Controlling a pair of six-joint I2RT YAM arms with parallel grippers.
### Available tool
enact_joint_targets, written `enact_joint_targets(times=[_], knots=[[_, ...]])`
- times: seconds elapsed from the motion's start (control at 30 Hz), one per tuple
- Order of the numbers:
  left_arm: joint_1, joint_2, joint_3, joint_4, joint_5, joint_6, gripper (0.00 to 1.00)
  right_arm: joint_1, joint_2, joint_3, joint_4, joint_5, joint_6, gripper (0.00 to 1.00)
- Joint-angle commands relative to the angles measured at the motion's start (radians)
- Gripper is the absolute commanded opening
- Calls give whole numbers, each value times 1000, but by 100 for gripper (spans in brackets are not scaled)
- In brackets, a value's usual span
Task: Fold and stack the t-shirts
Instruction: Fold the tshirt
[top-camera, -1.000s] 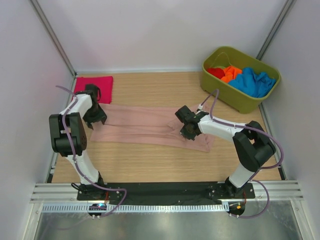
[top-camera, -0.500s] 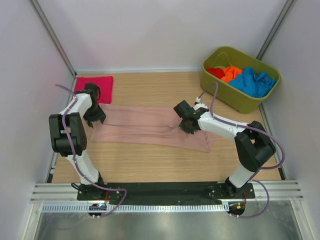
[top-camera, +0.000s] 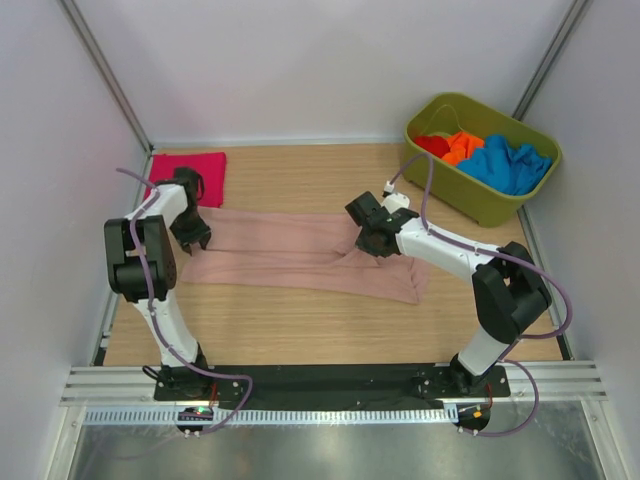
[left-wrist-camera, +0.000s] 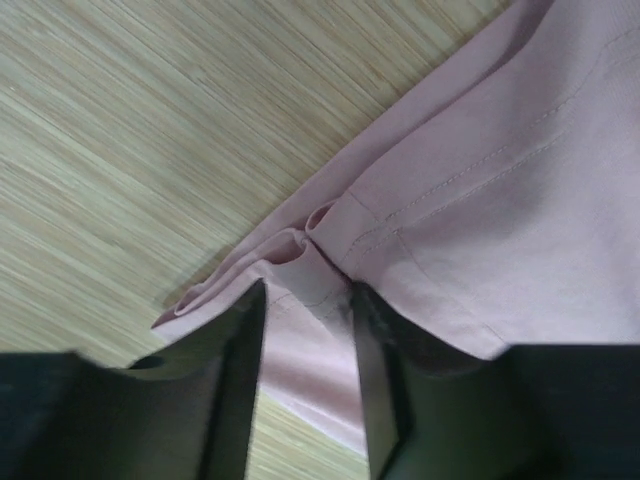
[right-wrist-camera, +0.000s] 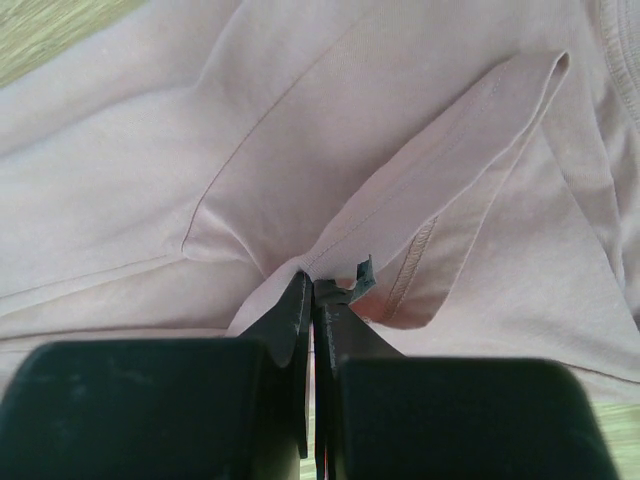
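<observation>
At the far left corner a magenta t-shirt (top-camera: 188, 177) lies folded on the surface (top-camera: 300, 325). Just in front of it the left hand (left-wrist-camera: 305, 295) is down at the left end of the dusty-pink t-shirt (top-camera: 285, 255), its jaws half parted astride a bunched bit of hem (cloth lies between them, but is not plainly pinched). This shirt lies spread lengthwise across the middle of the surface. Toward its right end the right hand (right-wrist-camera: 316, 290) is closed tight on a thin ridge of the cloth, tenting it. The fabric looks light and limp and should sag wherever unsupported, so stitched hems and corners seem the surest holds. At far right, the tub (top-camera: 455, 197) holds a red t-shirt (top-camera: 432, 145), an orange t-shirt (top-camera: 462, 147) and a blue t-shirt (top-camera: 505, 165).
</observation>
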Motion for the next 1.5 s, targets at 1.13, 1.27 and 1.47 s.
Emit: enact_joint_targets(times=[1.13,1.27,1.47], knots=[[-5,-3,184,-122,-180,-37,46,-55,27,219,29,-18,-583,47],[-25,-66,145,-127,-118,-20,47,-114,-45,178,-74,-78,-473,50],[-191,-210,17,24,166,87,47,-265,-80,3,56,-385,-431,43]])
